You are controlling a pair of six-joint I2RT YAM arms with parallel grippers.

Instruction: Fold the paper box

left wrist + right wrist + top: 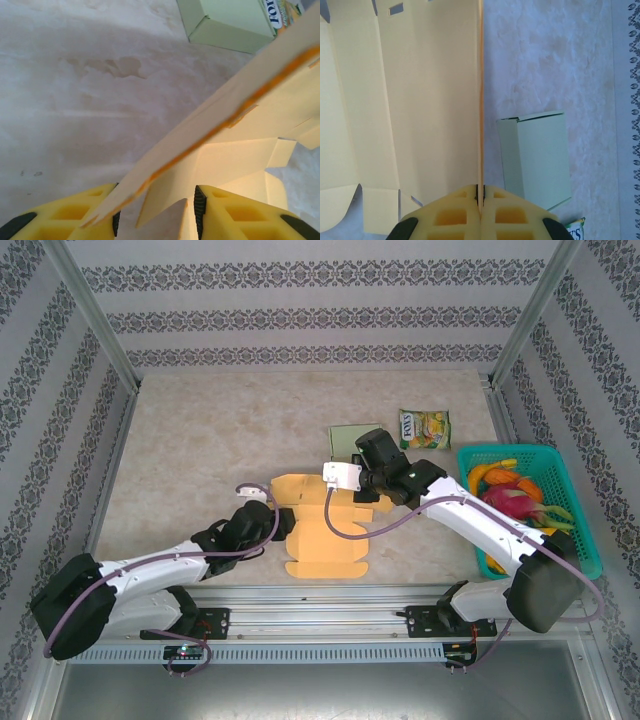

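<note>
The right pincer [480, 192] is seen closed on the thin orange edge of a raised flap of the paper box [322, 540]. The left pincer [157, 202] is seen with its jaws apart; another raised panel passes between them and rests only against one finger.

On the desk [200, 440], the box is found near the 6 o'clock edge, mostly unfolded, between the two arms. A green basket [510, 448] with fruit is placed at 3 o'clock. A pale green carton [535, 160] is placed at 1 o'clock of the box, and a snack packet [425, 428] just beside it.

The box is judged to be light, thin card: stiff along its creases, but easily bent or torn, and likely to slide on the desk. It is best held at the flap edges near a crease, while the base is kept pressed down.
</note>
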